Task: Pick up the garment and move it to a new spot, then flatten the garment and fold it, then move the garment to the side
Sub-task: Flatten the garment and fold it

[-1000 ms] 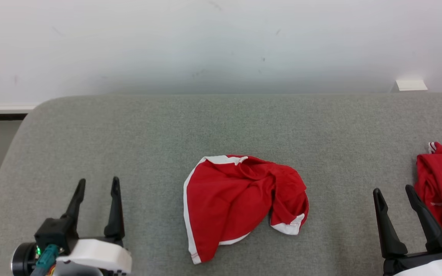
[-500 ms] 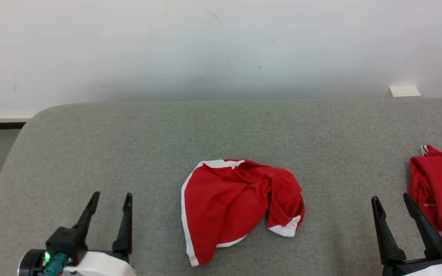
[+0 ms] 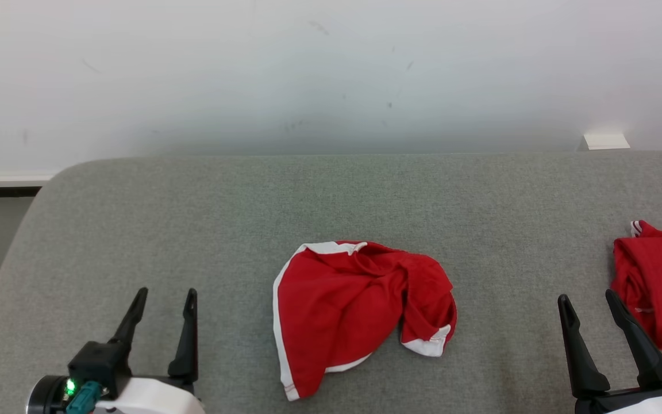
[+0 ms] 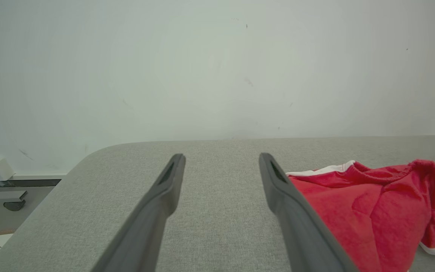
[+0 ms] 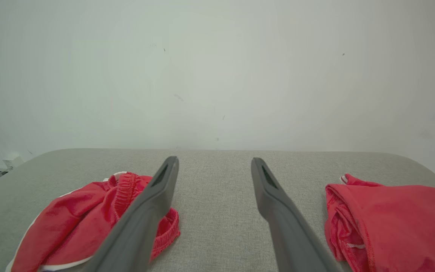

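**Red garment with white trim (image 3: 360, 313) lies crumpled at the middle of the grey fabric pad (image 3: 250, 218)**

My left gripper (image 3: 167, 293) hangs over the pad's near left part, fingers spread wide, holding nothing. My right gripper (image 3: 587, 296) hangs over the pad's near right part, likewise spread and empty. A second red cloth bundle (image 3: 658, 282) rests at the pad's right edge.

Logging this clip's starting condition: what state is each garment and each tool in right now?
Middle garment: crumpled on the grey pad, untouched.
Right-hand garment: bunched, lying apart, untouched.
Left tool: open, empty.
Right tool: open, empty.
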Robot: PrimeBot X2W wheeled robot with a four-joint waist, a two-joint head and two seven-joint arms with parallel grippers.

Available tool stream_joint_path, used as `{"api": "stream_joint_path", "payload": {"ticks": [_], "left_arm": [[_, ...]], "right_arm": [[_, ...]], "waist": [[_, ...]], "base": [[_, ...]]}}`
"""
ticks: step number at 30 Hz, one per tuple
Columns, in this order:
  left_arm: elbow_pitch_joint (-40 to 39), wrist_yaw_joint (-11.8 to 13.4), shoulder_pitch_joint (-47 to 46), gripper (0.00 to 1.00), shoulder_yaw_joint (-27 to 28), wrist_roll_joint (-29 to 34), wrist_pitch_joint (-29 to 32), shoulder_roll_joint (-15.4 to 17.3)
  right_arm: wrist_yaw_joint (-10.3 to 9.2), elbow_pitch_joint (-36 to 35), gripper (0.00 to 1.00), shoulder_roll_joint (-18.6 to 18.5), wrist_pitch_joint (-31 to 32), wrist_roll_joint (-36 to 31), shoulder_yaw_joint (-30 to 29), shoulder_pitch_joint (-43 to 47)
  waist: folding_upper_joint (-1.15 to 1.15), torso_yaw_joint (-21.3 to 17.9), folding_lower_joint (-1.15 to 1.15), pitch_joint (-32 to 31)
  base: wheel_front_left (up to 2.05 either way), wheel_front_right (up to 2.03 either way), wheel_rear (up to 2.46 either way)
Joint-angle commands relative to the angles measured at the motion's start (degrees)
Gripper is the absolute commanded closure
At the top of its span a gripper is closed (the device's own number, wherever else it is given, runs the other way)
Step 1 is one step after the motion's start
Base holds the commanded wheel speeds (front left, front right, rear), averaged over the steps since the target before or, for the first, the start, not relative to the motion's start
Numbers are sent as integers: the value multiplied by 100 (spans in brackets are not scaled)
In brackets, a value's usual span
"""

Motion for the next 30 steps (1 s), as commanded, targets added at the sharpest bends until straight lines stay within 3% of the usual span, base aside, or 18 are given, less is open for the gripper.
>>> {"api": "stream_joint_path", "payload": {"ticks": [1,16,23,30], "left_arm": [[-34,7,62,0,1,51,11,26],[-150,58,-96,0,-37,53,-30,5],[-239,-13,-452,0,-131,151,-95,-66],[-99,-108,-832,0,-286,156,-247,-283]], "right_arm": [[-16,-31,0,-2,-9,-21,-15,61],[-16,-16,0,-78,93,-48,112,-138],[-16,387,0,-409,192,180,964,-707],[-16,1356,0,-638,105,405,1566,-1597]], "waist": [[0,1,0,3],[0,106,0,129],[0,420,0,524],[0,828,0,832]], "base": [[0,0,0],[0,0,0],[0,0,0],[0,0,0]]}}
